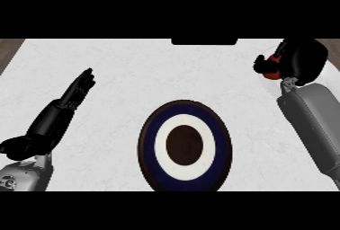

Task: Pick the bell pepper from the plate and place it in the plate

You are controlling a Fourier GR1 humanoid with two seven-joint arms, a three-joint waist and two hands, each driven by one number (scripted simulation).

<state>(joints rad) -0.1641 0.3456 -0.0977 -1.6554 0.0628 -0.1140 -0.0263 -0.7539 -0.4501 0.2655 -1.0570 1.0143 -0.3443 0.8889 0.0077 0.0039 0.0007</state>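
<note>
The bell pepper [269, 67], orange-red and mostly hidden, sits inside the right robot hand [300, 56], whose fingers are curled round it at the far right of the table [133, 67], well apart from the plate [185, 144]. That plate, dark-rimmed with a navy ring, a white ring and a dark centre, lies near the middle front. The left robot hand [76, 92] rests at the left with straight, relaxed fingers; the table is white marble, with wood showing at its far corners.

navy-white ringed plate [185, 143], red-orange bell pepper [270, 72]
</note>
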